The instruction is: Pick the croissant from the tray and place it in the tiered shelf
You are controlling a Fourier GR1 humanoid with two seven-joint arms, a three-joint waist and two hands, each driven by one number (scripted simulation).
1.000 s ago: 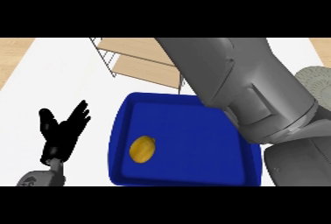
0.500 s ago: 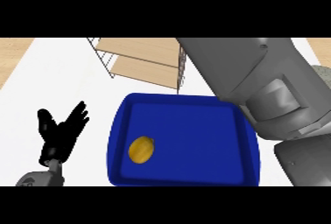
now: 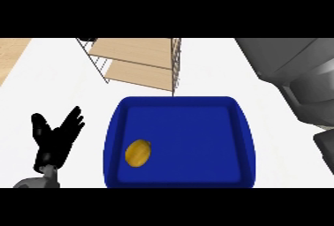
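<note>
Croissant (image 3: 138,153) lies in the blue tray (image 3: 241,132), near its left wall. Tiered shelf (image 3: 137,62) stands at the counter's (image 3: 215,66) far edge, beyond the tray. Left hand (image 3: 55,137) rests open near the left edge, fingers up, holding nothing; right hand not visible, only its grey forearm (image 3: 300,84).

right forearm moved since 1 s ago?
Yes. The grey right forearm has swung off to the view's right: it earlier covered the blue tray's upper right corner and part of the tiered shelf, and both are now uncovered.
</note>
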